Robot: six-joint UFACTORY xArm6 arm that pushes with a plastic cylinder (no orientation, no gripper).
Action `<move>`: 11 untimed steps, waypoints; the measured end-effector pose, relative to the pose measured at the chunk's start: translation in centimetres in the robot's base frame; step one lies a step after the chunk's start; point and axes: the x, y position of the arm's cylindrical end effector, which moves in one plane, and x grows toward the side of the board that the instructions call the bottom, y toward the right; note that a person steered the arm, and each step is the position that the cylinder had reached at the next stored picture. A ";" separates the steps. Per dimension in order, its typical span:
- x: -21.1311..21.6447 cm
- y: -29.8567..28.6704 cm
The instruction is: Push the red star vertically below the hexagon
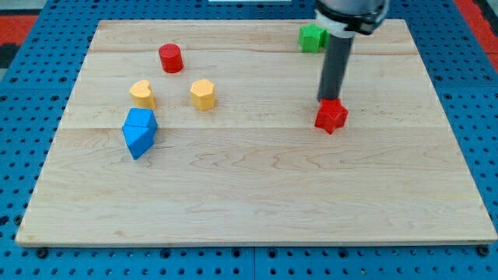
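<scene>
The red star [331,117] lies right of the board's middle. My tip [327,100] touches its upper edge, on the side toward the view's top. The yellow hexagon [203,94] sits left of centre, well to the view's left of the star and slightly higher. The rod rises straight up from the tip to the arm's body at the view's top.
A red cylinder [170,58] stands at upper left. A yellow heart [142,92] lies left of the hexagon. Two blue blocks [139,132] sit touching below the heart. A green block [312,37] lies at the top edge, partly behind the arm. The wooden board [257,202] has blue pegboard around it.
</scene>
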 end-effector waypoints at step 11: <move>7.4 -13.0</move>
